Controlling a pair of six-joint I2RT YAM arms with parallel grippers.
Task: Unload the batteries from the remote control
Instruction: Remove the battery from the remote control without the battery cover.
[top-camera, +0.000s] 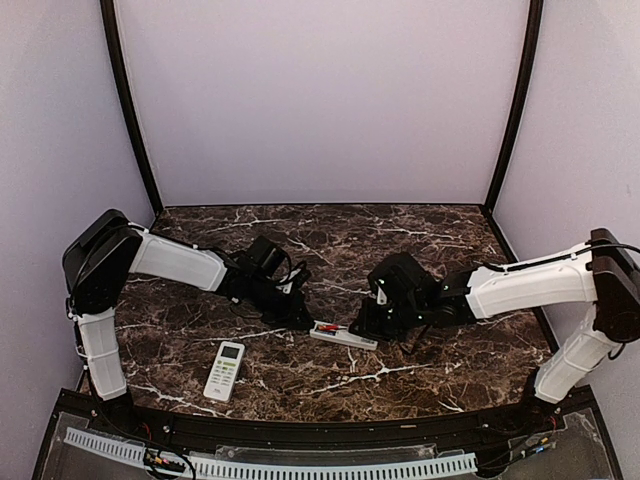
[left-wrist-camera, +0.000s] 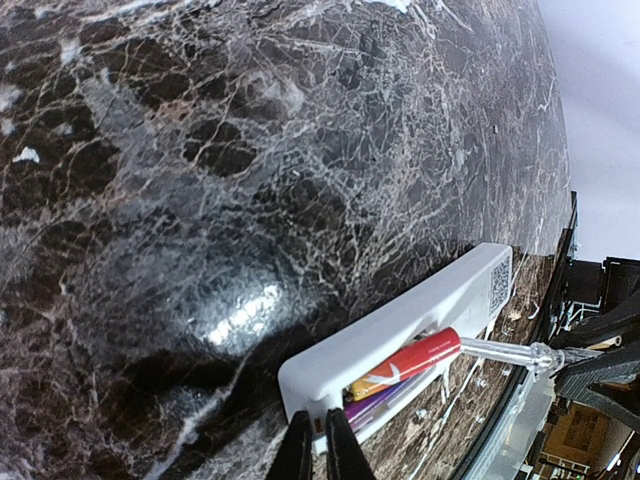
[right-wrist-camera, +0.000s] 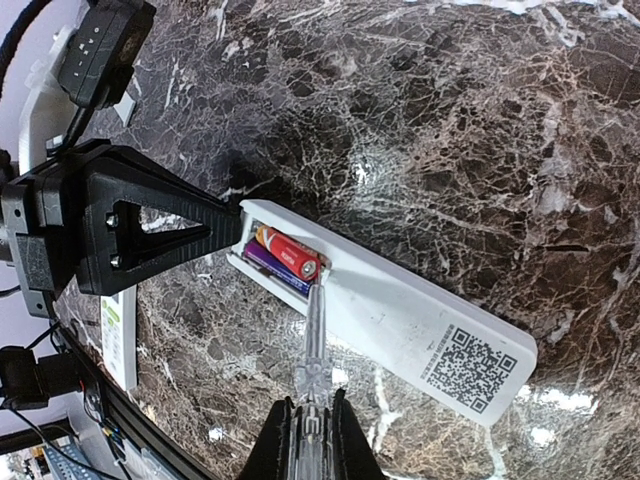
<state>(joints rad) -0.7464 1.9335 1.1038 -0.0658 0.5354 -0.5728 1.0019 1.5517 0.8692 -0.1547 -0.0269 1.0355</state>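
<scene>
A white remote (top-camera: 343, 336) lies face down mid-table with its battery bay open. In the bay lie a red battery (right-wrist-camera: 288, 255) and a purple battery (right-wrist-camera: 272, 270); both also show in the left wrist view, the red battery (left-wrist-camera: 405, 362) above the purple battery (left-wrist-camera: 378, 400). My left gripper (left-wrist-camera: 318, 425) is shut, its tips pressed against the bay end of the remote (left-wrist-camera: 420, 315). My right gripper (right-wrist-camera: 310, 408) is shut on a clear-handled tool (right-wrist-camera: 313, 340), whose tip touches the red battery's near end. From above, my left gripper (top-camera: 298, 318) and right gripper (top-camera: 362, 322) flank the remote.
A second white remote (top-camera: 225, 370) lies face up near the front left, also seen in the right wrist view (right-wrist-camera: 118, 335). A black rail (top-camera: 320, 432) runs along the table's front edge. Purple walls close in the back and both sides.
</scene>
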